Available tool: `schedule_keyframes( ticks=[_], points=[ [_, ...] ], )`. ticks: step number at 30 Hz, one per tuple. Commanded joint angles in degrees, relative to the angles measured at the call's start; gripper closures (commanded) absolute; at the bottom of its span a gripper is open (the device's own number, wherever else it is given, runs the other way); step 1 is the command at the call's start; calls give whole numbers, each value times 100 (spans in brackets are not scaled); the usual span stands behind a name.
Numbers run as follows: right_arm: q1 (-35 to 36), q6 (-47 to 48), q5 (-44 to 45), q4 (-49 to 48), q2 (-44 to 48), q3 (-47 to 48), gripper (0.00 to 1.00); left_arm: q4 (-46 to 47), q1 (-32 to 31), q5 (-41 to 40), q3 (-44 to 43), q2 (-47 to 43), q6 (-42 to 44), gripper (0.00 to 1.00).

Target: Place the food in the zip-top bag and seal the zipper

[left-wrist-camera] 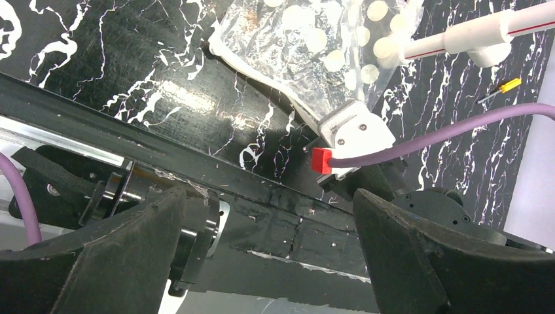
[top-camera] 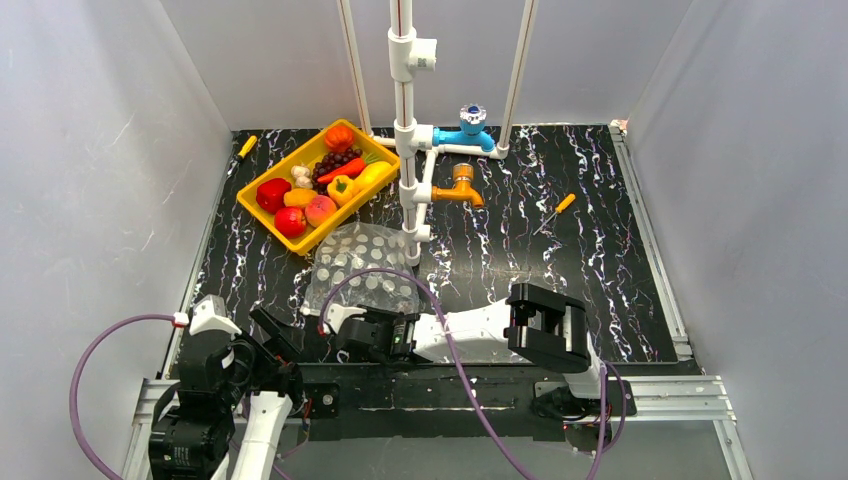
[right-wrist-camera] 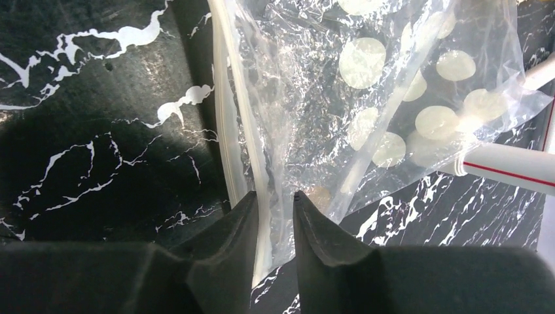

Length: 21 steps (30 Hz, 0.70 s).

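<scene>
A: where's the free room on this desk [top-camera: 560, 270]?
B: whole 3 o'clock side is open, only a screwdriver [top-camera: 565, 204] lying there. 12 o'clock is blocked by the white pipe stand [top-camera: 405, 150] with its blue tap [top-camera: 470, 130] and orange tap [top-camera: 458, 190]. yellow tray [top-camera: 268, 224] fills 10 o'clock, bag [top-camera: 365, 262] lies just beside it toward 6, and the right arm [top-camera: 470, 335] lies across 6 o'clock, purple cable [top-camera: 470, 392] arching over the bag.

L wrist cam: sits behind left gripper [left-wrist-camera: 268, 203], low, looks fwd past its tips, bag [left-wrist-camera: 307, 46] well ahead | R wrist cam: same deal on right gripper [right-wrist-camera: 275, 199], v close, bag edge right at the tips | top cam: high + behind both, looks down, far, whole table [top-camera: 600, 250] | shared: bag + white pipe [top-camera: 404, 105] in all 3
</scene>
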State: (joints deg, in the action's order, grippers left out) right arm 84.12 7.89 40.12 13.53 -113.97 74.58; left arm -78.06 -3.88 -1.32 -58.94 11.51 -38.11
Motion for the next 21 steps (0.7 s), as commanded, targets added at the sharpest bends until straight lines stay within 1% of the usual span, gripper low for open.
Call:
schedule_keyframes(
  ticks=[1, 3, 5, 7, 8, 13, 15, 17, 19, 21],
  points=[
    [-8, -25, 217, -156, -35, 261, 69, -99, -16, -87, 44, 25, 50, 0],
    [-9, -91, 197, -176, -36, 261, 74, -81, -17, -34, 89, 22, 17, 0],
    [-9, -199, 126, -175, 21, 262, 82, -59, -16, 46, 141, 35, -53, 1],
    [-9, -363, -47, -66, 138, 309, 95, -36, -16, 126, 191, 53, -222, 1],
    [-9, -490, -132, 58, 237, 369, 99, 11, -16, 286, 223, 65, -306, 1],
    [-120, -1276, -739, 291, 1029, 308, 99, 424, -16, 996, 461, 32, -761, 1],
    [-309, -1870, -1252, 663, 1266, 428, 99, 566, -16, 1181, 542, 16, -906, 1],
    [-588, -2562, -2065, 931, 1523, 501, 99, 707, -16, 1390, 593, 21, -1016, 0],
    [-821, -3202, -2760, 1007, 1796, 440, 99, 795, -18, 1602, 613, 49, -1165, 1],
    [-919, -3635, -3135, 964, 2001, 378, 99, 933, -16, 1902, 666, 101, -1283, 1]
  ],
)
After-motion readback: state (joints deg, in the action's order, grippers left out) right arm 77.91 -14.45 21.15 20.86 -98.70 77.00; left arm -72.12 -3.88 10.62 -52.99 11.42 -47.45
